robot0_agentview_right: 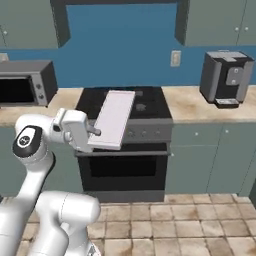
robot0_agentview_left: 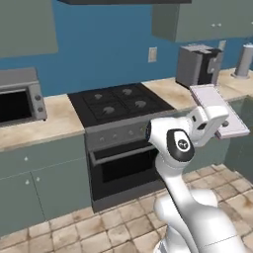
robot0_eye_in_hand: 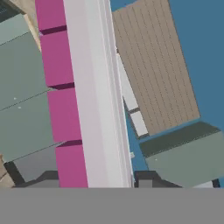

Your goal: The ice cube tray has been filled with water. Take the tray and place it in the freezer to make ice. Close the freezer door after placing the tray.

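**Tray held up in the air**

The stove (robot0_agentview_right: 125, 130) sits behind. The tray (robot0_agentview_right: 114, 119) is up in front of it, above the floor. It is thin, stiff and flat, with water inside, so it can spill. The jaws (robot0_agentview_right: 95, 132) pinch one long side near an end, still well apart on it.

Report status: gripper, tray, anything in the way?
Gripper holding ice cube tray, tray held in the air by one long side. Stove and counter directly ahead. Freezer not sighted.
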Tool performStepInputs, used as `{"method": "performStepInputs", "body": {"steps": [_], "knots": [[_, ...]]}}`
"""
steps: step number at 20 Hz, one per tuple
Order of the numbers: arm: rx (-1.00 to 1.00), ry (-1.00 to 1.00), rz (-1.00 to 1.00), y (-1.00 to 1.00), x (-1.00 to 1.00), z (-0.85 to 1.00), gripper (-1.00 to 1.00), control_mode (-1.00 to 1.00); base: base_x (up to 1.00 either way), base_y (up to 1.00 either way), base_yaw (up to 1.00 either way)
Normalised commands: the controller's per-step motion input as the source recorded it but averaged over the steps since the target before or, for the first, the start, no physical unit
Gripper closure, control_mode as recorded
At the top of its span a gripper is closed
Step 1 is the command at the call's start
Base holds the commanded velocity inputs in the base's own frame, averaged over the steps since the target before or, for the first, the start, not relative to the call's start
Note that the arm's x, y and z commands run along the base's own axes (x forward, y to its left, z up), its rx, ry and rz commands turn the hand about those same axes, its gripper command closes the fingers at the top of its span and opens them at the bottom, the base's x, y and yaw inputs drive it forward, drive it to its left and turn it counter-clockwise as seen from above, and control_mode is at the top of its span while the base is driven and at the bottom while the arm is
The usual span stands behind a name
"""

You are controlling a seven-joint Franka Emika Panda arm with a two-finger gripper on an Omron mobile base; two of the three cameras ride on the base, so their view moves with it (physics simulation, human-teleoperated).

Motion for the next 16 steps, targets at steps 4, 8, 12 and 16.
{"method": "performStepInputs", "body": {"steps": [4, 8, 12, 16], "knots": [[0.0, 0.0, 0.0, 0.0, 0.0, 0.0, 1.0, 1.0, -0.62, 0.34, 0.56], [0.0, 0.0, 0.0, 0.0, 0.0, 0.0, 1.0, 1.0, -0.39, 0.36, 0.54], [0.0, 0.0, 0.0, 0.0, 0.0, 0.0, 1.0, 1.0, -0.24, 0.35, 0.52], [0.0, 0.0, 0.0, 0.0, 0.0, 0.0, 1.0, 1.0, -0.28, 0.43, 0.52]]}}
